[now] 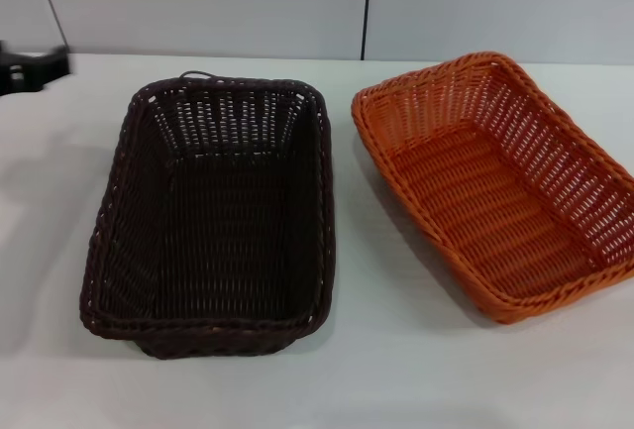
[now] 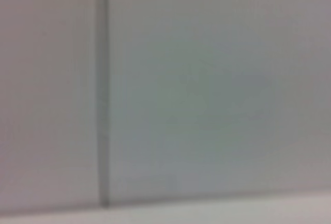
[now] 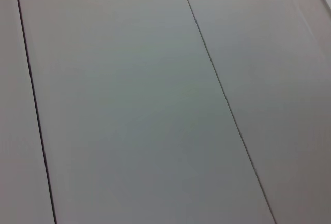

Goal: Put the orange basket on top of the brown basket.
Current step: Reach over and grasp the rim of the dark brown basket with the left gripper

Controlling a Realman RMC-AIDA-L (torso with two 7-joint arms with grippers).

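Brown basket [image 1: 213, 216] nearest, orange basket [image 1: 500, 186] just beside, rims apart, left claw at picture's edge, both claws open

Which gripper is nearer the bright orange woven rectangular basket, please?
Likely the right: the right gripper doesn't show in any view, but the orange basket sits on the robot's right, beside the dark brown woven basket.

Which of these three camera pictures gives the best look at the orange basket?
The head view. It shows the orange basket almost whole, sitting on the white table to the right of the brown basket, a gap between them. Neither wrist view shows the basket at all: both see only plain pale panels with dark seams.
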